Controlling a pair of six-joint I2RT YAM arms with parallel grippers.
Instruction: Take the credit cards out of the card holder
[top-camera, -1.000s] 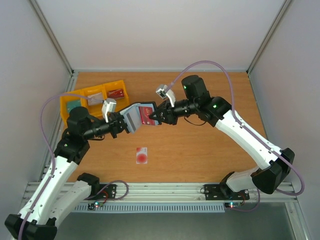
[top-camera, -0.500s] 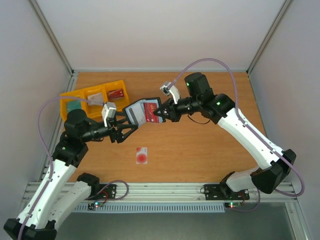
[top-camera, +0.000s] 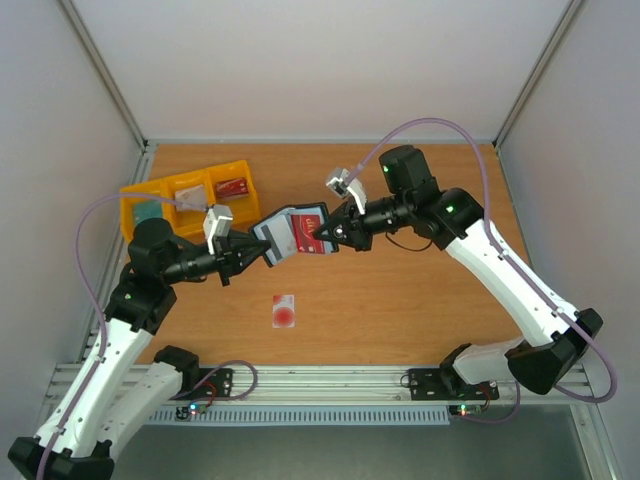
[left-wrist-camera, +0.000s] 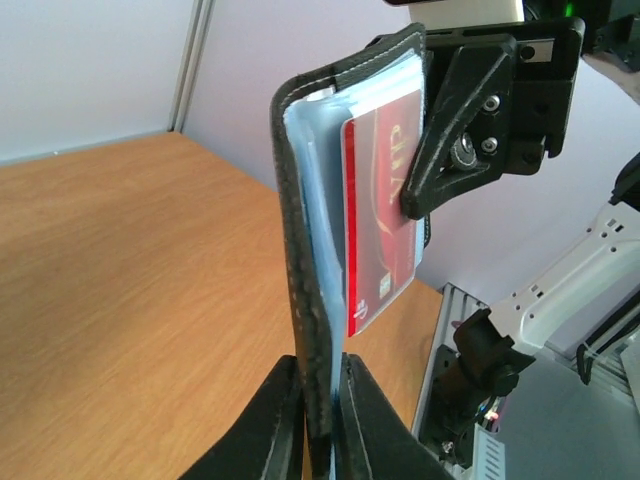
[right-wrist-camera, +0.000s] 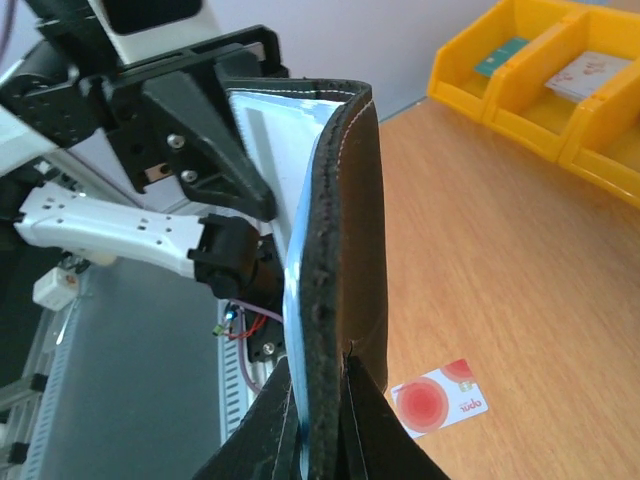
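Note:
The black card holder (top-camera: 283, 236) hangs open in the air between both arms, grey-blue pockets up. My left gripper (top-camera: 262, 250) is shut on its left edge; in the left wrist view the fingers (left-wrist-camera: 272, 420) clamp the leather edge-on. My right gripper (top-camera: 330, 238) is shut on its right end, one finger lying on the dark red card (top-camera: 313, 233) that sits in a pocket. The same red card (left-wrist-camera: 380, 210) shows in the left wrist view. A white card with a big red circle (top-camera: 284, 311) lies on the table below, also seen as the white card (right-wrist-camera: 440, 405).
Yellow bins (top-camera: 207, 186) with small cards inside stand at the back left, and the yellow bins (right-wrist-camera: 520, 110) show in the right wrist view. The aluminium rail (top-camera: 330, 380) and both arm bases line the near edge. Grey walls close the sides.
My left gripper let go and drew back half a second ago, then closed again on the holder's left edge. The right arm carried the holder slightly to the right.

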